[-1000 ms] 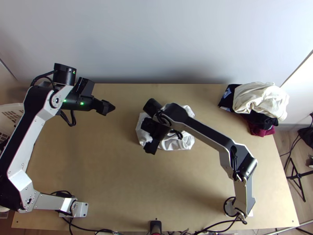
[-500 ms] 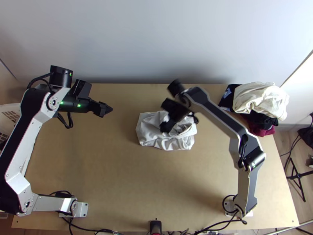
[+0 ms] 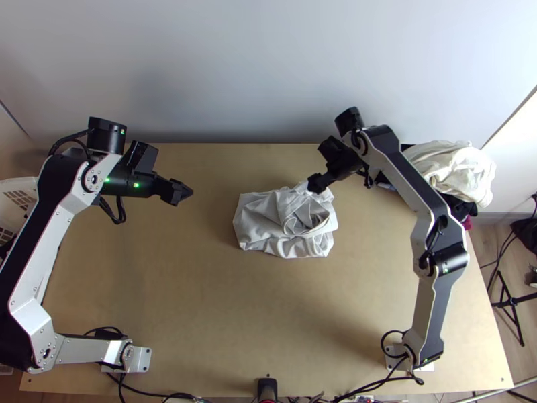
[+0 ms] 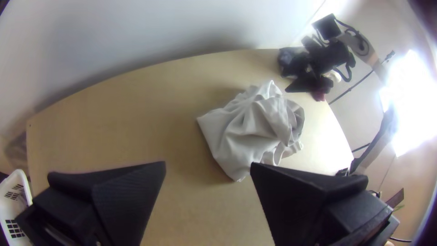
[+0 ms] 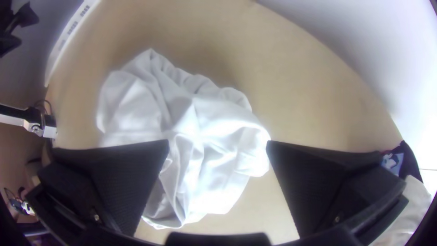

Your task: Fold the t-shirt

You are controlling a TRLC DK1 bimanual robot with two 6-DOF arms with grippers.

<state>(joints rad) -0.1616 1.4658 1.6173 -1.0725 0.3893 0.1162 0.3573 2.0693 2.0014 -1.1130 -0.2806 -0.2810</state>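
right gripper point(image 3: 315, 185): spread, by the t-shirt's point(image 3: 263, 221) far side. left gripper point(image 3: 185, 193): spread, well apart. t-shirt: bunched, nearer the table's point(image 3: 221, 322) far edge. step in hand: likely flattening before folding. next move: pinch loose cloth, draw it outward.

T-shirt point(image 3: 258, 221): matt white cloth, rumpled. Table point(image 3: 201, 309) smooth light wood; basket point(image 4: 13, 214) white plastic. Left gripper point(image 3: 178, 192) and right gripper point(image 3: 317, 183): matt black, finely textured finger faces
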